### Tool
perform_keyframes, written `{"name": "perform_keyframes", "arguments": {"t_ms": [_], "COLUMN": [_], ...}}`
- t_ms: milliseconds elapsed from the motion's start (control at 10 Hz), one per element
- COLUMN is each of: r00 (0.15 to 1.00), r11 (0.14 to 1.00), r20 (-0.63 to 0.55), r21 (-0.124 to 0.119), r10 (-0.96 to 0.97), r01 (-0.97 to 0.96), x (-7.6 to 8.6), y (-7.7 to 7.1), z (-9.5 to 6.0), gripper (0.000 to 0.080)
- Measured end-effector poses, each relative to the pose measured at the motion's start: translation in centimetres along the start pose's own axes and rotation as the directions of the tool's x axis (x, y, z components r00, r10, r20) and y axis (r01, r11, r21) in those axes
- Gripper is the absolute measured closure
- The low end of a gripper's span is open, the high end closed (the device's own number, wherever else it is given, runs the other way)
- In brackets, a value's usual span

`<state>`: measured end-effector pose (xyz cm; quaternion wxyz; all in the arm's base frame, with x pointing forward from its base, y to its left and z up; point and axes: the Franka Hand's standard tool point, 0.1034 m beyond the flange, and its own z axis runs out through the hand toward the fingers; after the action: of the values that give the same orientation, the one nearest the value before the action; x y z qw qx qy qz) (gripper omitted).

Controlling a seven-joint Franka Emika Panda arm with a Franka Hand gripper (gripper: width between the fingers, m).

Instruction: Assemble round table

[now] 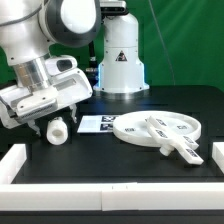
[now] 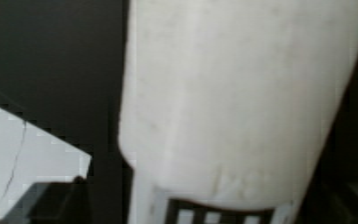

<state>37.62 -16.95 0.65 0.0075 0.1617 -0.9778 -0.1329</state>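
Note:
My gripper (image 1: 50,124) is open at the short thick white cylinder post (image 1: 59,130), which lies on the black table, at the exterior view's left. In the wrist view the post (image 2: 229,100) fills most of the picture, with a black-and-white tag (image 2: 208,213) beyond it; the fingers are mostly hidden. The large flat round disc (image 1: 133,128) lies flat on the table at the exterior view's right. The X-shaped cross base (image 1: 168,141) lies on the disc, and one arm reaches past the disc's front edge.
The marker board (image 1: 97,124) lies on the table between the post and the disc. White border rails run along the front (image 1: 110,196) and the right side (image 1: 219,155). A white cone-shaped device (image 1: 122,60) stands behind, in front of a green backdrop.

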Motion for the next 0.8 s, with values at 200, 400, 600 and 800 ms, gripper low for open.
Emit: {"name": "perform_keyframes", "arguments": {"t_ms": [200,400,600,800], "r00": [1.000,0.999,0.995,0.966], "r11": [1.000,0.999,0.997,0.971], "r20": [0.001,0.006,0.075,0.124], "r21": [0.001,-0.016,-0.040,-0.039], "r10": [-0.004,-0.037,-0.062,-0.228], "r01": [0.004,0.037,0.065,0.234], "x": [-0.1,-0.4,-2.3,-4.8], "y": [0.0,0.1,0.5,2.4], "z": [0.0,-0.4,-3.3,-4.9], "gripper": [0.0164,0.0151,0.0151,0.0151]}}
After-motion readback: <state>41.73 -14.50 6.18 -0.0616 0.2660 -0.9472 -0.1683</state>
